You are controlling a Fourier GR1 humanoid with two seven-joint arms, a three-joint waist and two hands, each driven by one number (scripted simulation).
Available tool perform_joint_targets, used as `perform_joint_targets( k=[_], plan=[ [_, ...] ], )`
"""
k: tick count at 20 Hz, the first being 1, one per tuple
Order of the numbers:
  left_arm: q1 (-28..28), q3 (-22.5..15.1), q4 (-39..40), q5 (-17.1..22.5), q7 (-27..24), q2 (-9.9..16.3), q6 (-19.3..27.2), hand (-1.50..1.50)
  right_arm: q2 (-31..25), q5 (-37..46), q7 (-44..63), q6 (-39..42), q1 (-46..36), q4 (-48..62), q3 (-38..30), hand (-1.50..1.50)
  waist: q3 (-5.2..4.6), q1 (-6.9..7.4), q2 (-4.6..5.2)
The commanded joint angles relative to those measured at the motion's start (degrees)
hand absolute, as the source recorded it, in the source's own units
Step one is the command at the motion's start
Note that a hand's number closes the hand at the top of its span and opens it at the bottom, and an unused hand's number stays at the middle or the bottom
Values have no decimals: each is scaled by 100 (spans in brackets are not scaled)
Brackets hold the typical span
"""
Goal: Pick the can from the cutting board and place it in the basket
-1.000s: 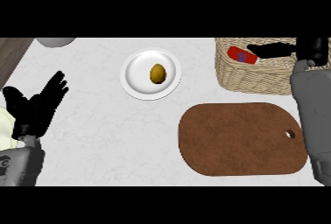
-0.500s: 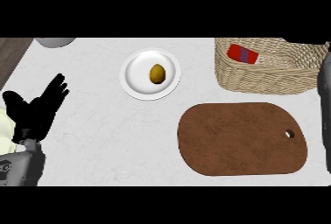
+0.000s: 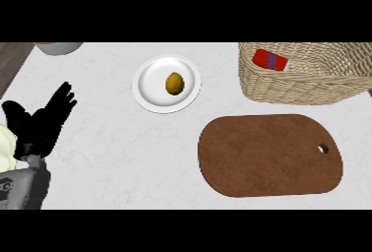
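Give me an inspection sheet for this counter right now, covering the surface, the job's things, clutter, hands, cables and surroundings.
Surface: pale speckled counter.
Job's things: red can lies inside the wicker basket, against its left wall; brown cutting board has nothing on it.
Clutter: white plate carrying a yellow-brown oval item; part of a grey bowl at the top left edge.
Hands: left hand open, fingers up, resting at the left edge; right hand not in view.
Cables: nothing seen.
Surroundings: dark wood floor seen beyond the counter at the upper left.
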Motion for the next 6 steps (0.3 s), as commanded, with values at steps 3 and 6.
perform_joint_targets(
  k=[3,6],
  plan=[
    [46,23,82,-10,-160,-14,-23,0,-1139,-629,-460,1690,826,694,-428,-150,1,2,3],
    [-340,113,292,-6,7,122,-5,0,-1681,-615,-1141,2191,878,1499,-462,-150,7,57,42]
  ],
)
